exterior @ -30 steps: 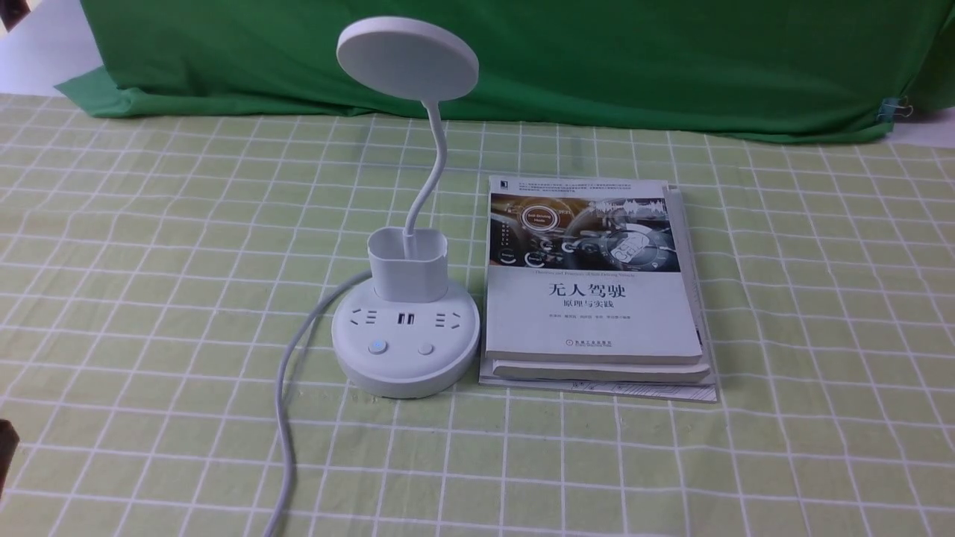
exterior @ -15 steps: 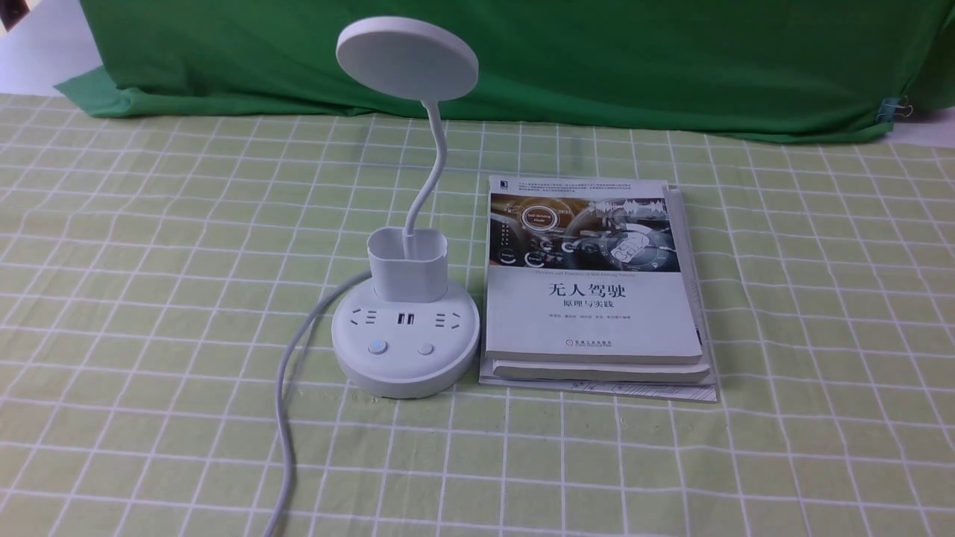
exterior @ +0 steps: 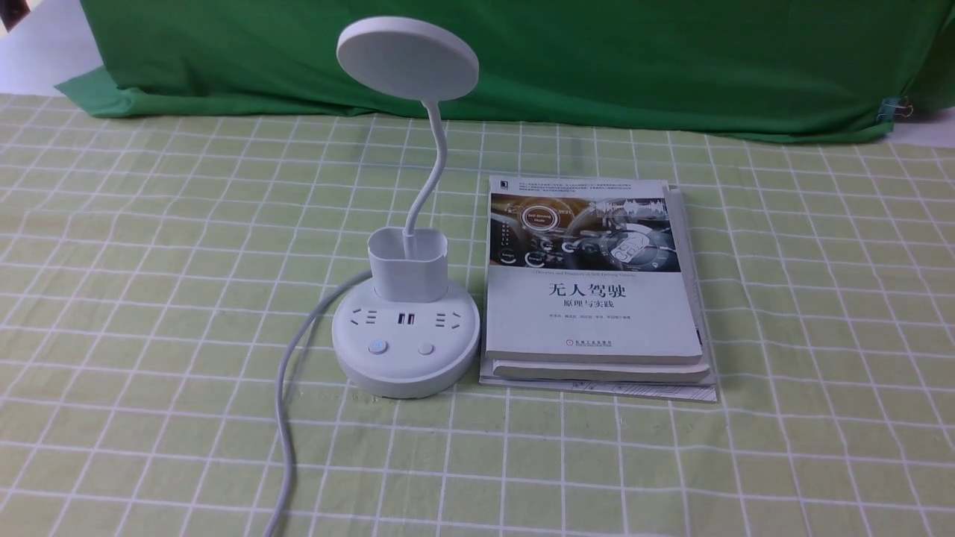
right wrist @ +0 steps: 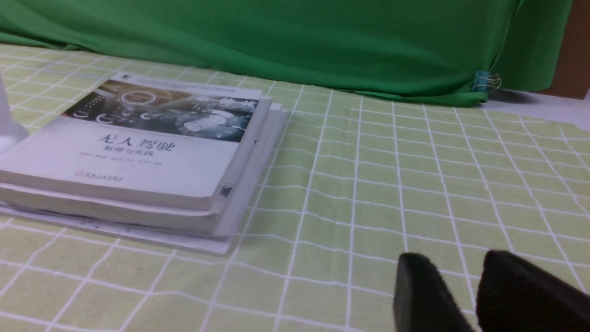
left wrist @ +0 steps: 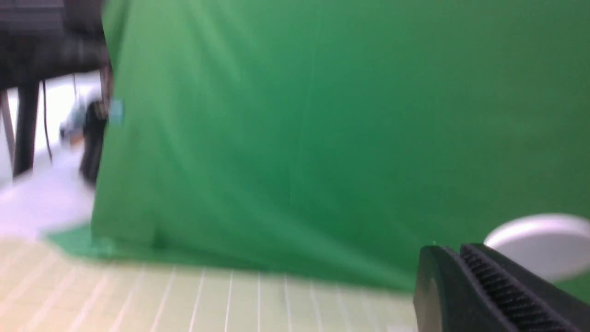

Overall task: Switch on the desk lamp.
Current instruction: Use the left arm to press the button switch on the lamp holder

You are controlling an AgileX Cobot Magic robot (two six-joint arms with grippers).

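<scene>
Checked cloth (exterior: 597,462) beneath upright desk lamp (exterior: 409,276), disc (exterior: 409,60) underside robotward, left fingers (left wrist: 435,281) closed, right fingers (right wrist: 421,290) parted

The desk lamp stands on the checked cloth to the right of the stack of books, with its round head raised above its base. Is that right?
Not quite: the front view shows the desk lamp to the left of the stack of books. The rest holds.

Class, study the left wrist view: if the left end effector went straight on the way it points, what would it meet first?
Probably the green curtain, as the left end effector seems aimed past the lamp's round head; depth is unclear, so a brush is possible.
</scene>
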